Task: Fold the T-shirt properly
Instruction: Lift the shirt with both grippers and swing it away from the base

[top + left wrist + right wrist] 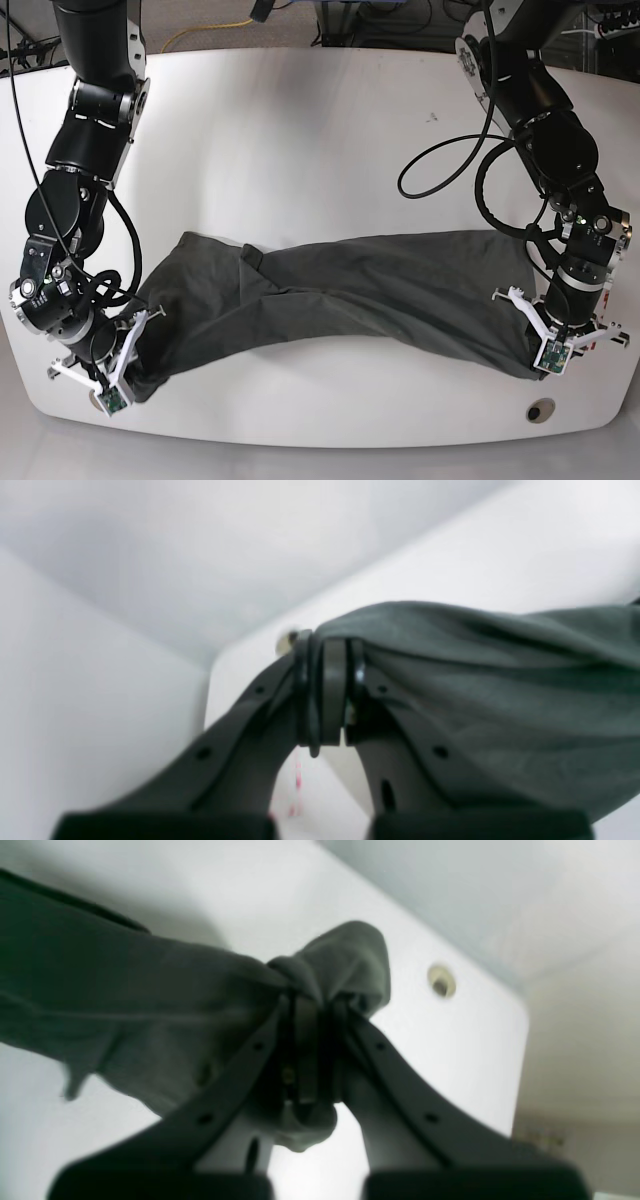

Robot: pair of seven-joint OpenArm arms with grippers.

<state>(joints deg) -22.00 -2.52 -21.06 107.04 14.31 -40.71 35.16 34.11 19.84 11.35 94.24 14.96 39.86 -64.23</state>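
I am holding the T-shirt [340, 290] stretched as a long band across the near half of the white table [300, 120], its long axis running roughly from 9 o'clock to 3 o'clock in the base view, sagging slightly in the middle. The left gripper [332, 690] is sitting at the 3 o'clock end with its jaws closed on a bunched edge of the cloth, and from those jaws the fabric is trailing away toward 3 o'clock in the left wrist view. The right gripper [312, 1050] is sitting at the 9 o'clock end, jaws clamped on a knot of cloth, the rest draping off toward 9 o'clock in its own view. Both ends are held up in the air over the table, so neither arm is nearer the garment than the other; each is owning one end. I am judging that the next move turns on this span staying taut and square to the table edge.
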